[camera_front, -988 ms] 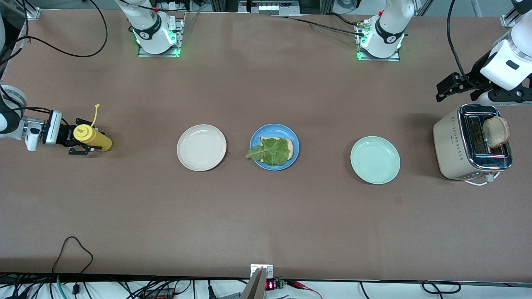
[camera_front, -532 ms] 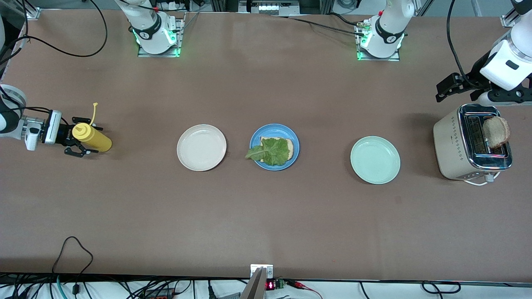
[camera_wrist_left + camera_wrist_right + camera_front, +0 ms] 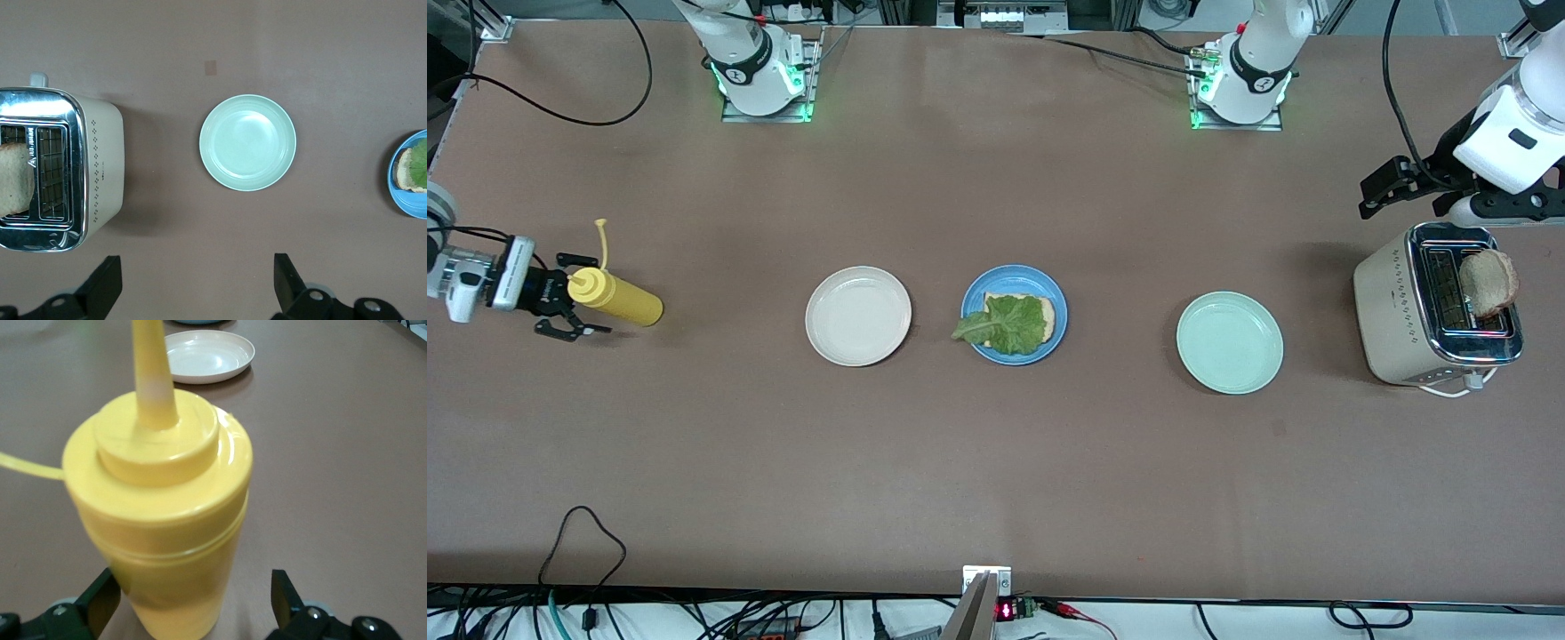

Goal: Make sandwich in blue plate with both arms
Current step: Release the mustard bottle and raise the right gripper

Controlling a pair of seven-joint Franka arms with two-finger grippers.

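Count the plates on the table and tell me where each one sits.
3, in a row across the table: the cream-white plate toward the right arm's end, the blue plate in the middle holding bread and lettuce, and the mint-green plate beside the toaster.

Wide brown table (image 3: 996,462), black cables (image 3: 587,533) along its near edge

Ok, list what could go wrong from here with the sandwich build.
1. The right gripper is open right at the cap end of the yellow squeeze bottle; a careless move could knock it over.
2. The second bread slice sits tilted in the toaster, so the left gripper, open above it, may grip it badly.
3. The lettuce leaf overhangs the blue plate; the top slice could push it off.
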